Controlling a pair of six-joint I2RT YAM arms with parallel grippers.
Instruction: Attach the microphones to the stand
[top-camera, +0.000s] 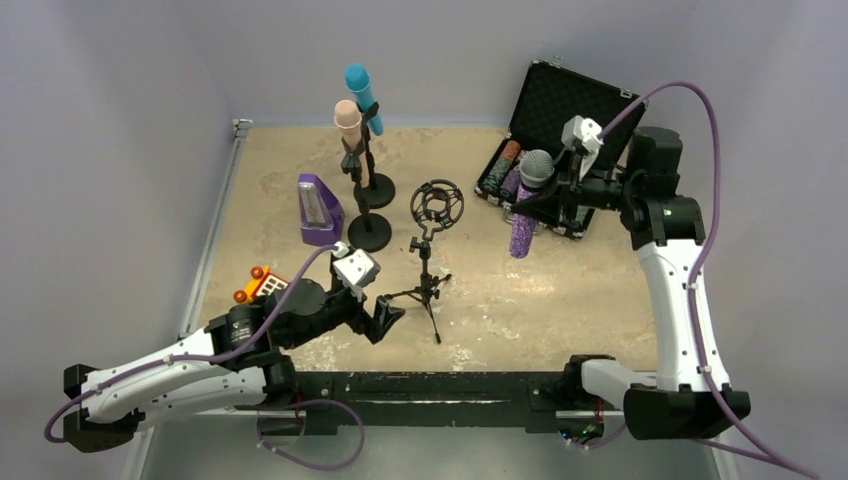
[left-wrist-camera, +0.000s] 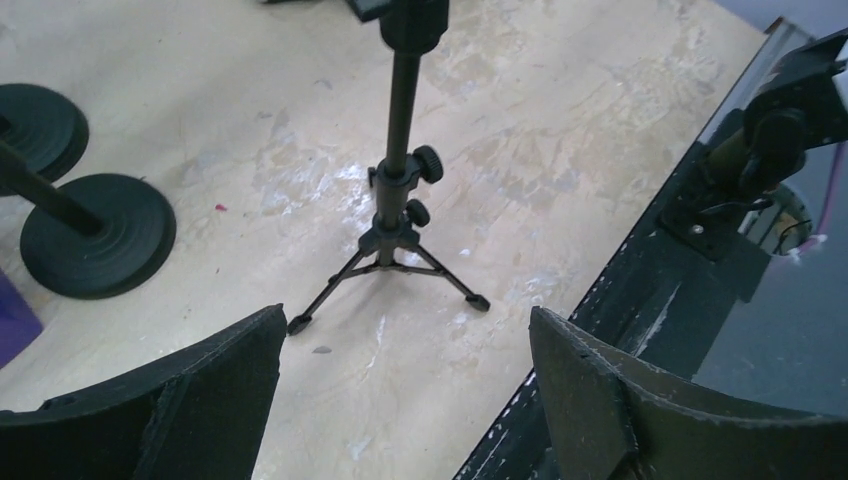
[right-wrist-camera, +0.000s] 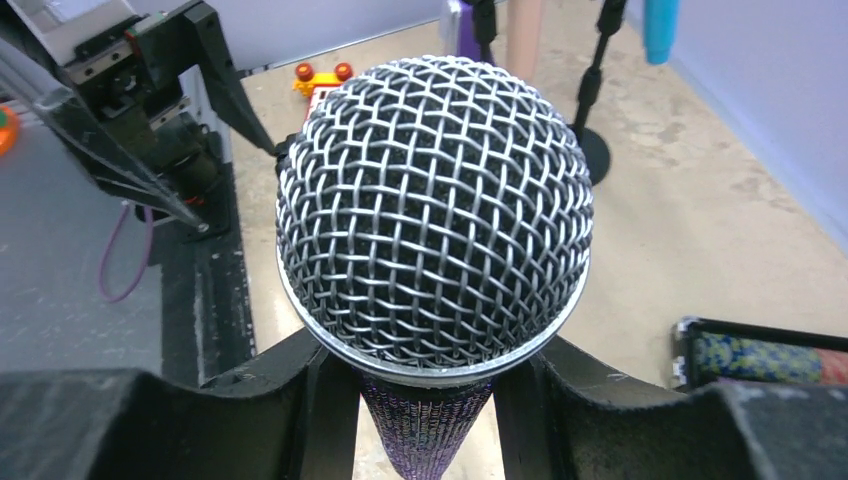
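My right gripper (top-camera: 536, 203) is shut on the glittery purple microphone (top-camera: 524, 222) just under its grey mesh head (right-wrist-camera: 435, 220). It holds the microphone upright above the table, right of the tripod stand (top-camera: 429, 285) with its empty ring mount (top-camera: 437, 204). The purple body (right-wrist-camera: 428, 430) shows between the right gripper's (right-wrist-camera: 428, 400) fingers. The turquoise microphone (top-camera: 358, 84) and the peach-pink microphone (top-camera: 348, 119) stand in two round-based stands (top-camera: 369, 231) at the back. My left gripper (top-camera: 386, 318) is open and empty, well above the tripod's feet (left-wrist-camera: 385, 265), which lie beyond the left gripper (left-wrist-camera: 405, 400).
A purple metronome (top-camera: 320, 210) stands left of the round-based stands. An open black case (top-camera: 592, 105) with several items sits at the back right. A red-and-orange toy (top-camera: 258, 285) lies near the left rail. Two round bases (left-wrist-camera: 98, 236) show left of the tripod.
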